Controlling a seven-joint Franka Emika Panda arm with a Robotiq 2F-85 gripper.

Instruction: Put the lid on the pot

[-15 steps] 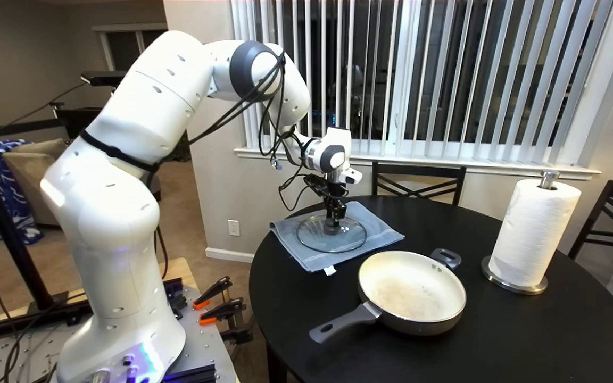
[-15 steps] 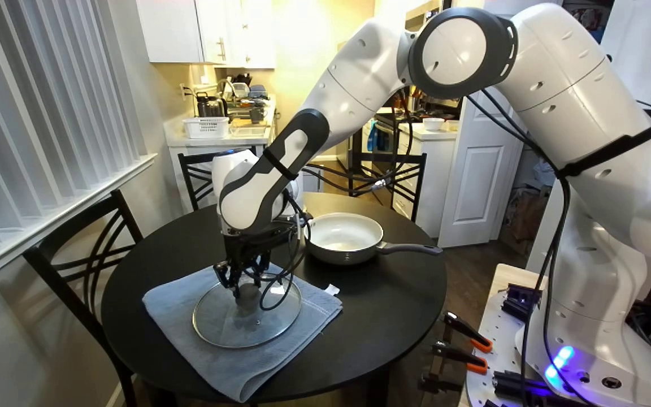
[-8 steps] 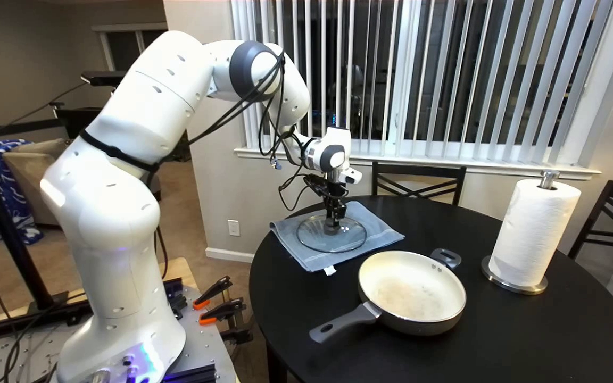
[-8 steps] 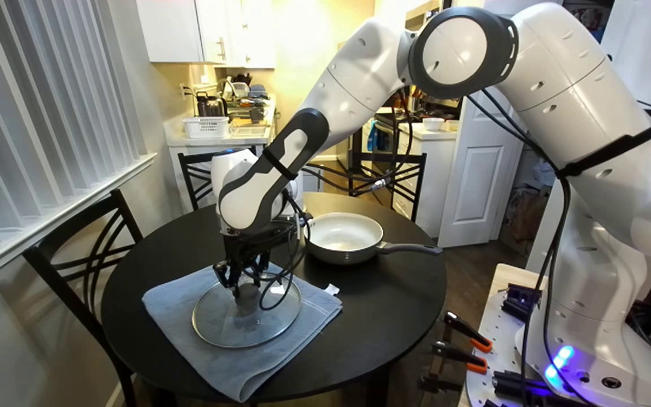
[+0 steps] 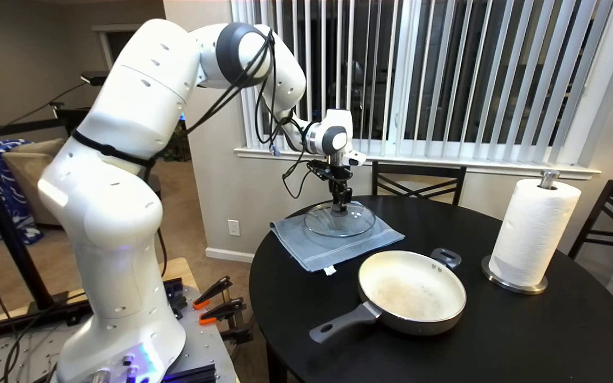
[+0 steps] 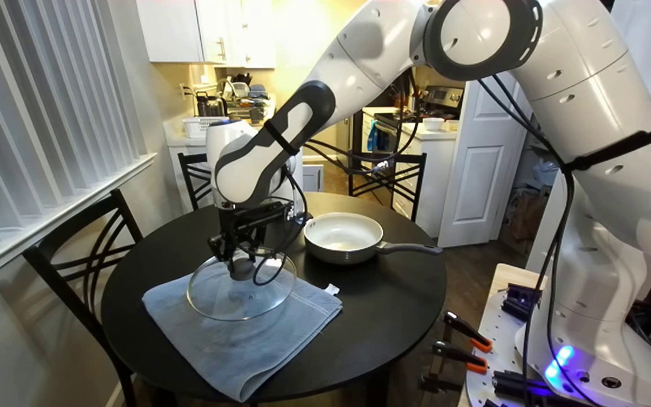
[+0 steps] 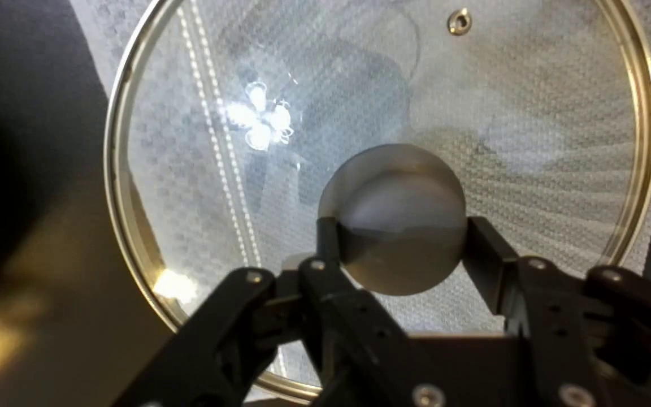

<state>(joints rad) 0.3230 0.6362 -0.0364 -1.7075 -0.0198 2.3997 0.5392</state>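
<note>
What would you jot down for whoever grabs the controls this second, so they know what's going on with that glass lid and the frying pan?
Jaws: shut on the glass lid, gripping it by its knob.
Lid: held up over the blue-grey cloth.
Frying pan: uncovered on the black table, apart from the cloth.
Done: lid gripped and, compared with a second ago, raised off the cloth.
Left: carry the lid across to the pan, centre it, lower it and let go. It probably needs care, since the only hold is at the knob.
</note>
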